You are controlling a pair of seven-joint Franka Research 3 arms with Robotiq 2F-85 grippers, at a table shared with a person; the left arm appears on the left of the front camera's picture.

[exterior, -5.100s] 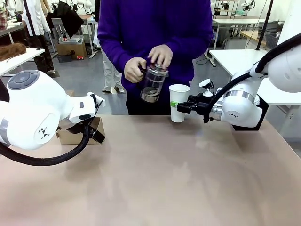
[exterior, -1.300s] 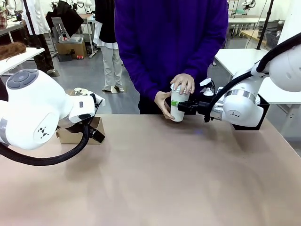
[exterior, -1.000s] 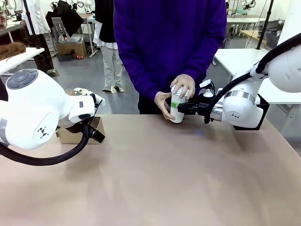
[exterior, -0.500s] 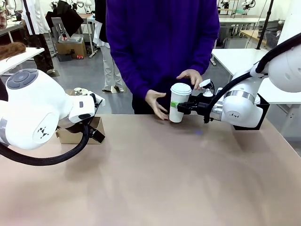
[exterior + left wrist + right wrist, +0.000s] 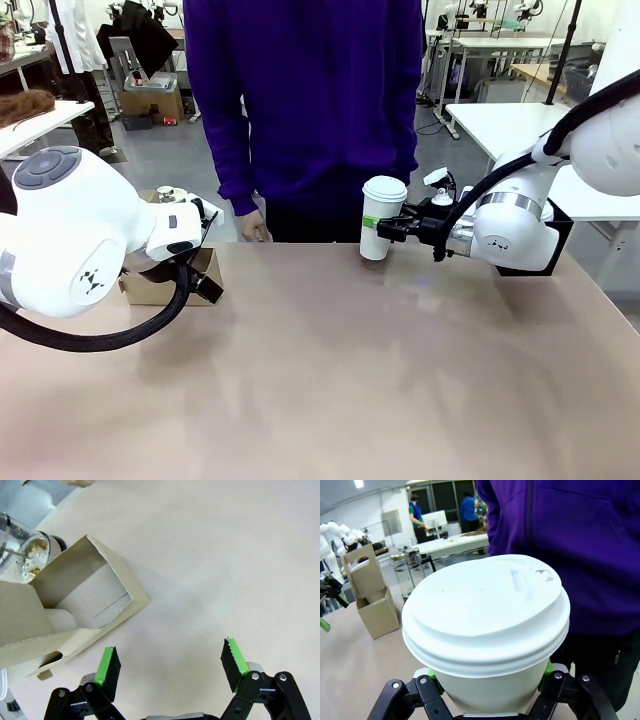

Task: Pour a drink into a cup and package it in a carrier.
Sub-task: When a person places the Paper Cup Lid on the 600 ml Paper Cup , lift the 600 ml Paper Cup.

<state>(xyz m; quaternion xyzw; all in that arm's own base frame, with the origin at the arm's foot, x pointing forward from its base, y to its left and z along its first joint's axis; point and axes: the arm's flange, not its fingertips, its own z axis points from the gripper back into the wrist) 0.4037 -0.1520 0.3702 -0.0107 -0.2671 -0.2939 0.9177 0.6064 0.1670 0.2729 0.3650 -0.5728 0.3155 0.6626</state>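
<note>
Since the tall white paper cup (image 5: 381,222) already wears its white plastic lid (image 5: 485,605), I judge pouring and capping done; the lid hides what is inside. At the table's far edge the right gripper (image 5: 378,226) is clamped around the cup's lower body, green pads on either side, holding it upright well to the right of the brown cardboard carrier (image 5: 150,290). No pocket of the carrier holds the cup yet.

On the person's side of the carrier, just beyond it, stands the clear glass press jug (image 5: 22,547). It seems nearly drained, with only dregs showing, though just a corner of it is in the left wrist view.

Beside the carrier's open pocket the left gripper (image 5: 170,662) hovers, jaws spread wide with nothing between them.

Left to do, by my reckoning: bring the cup across to the carrier and seat it in a pocket.
</note>
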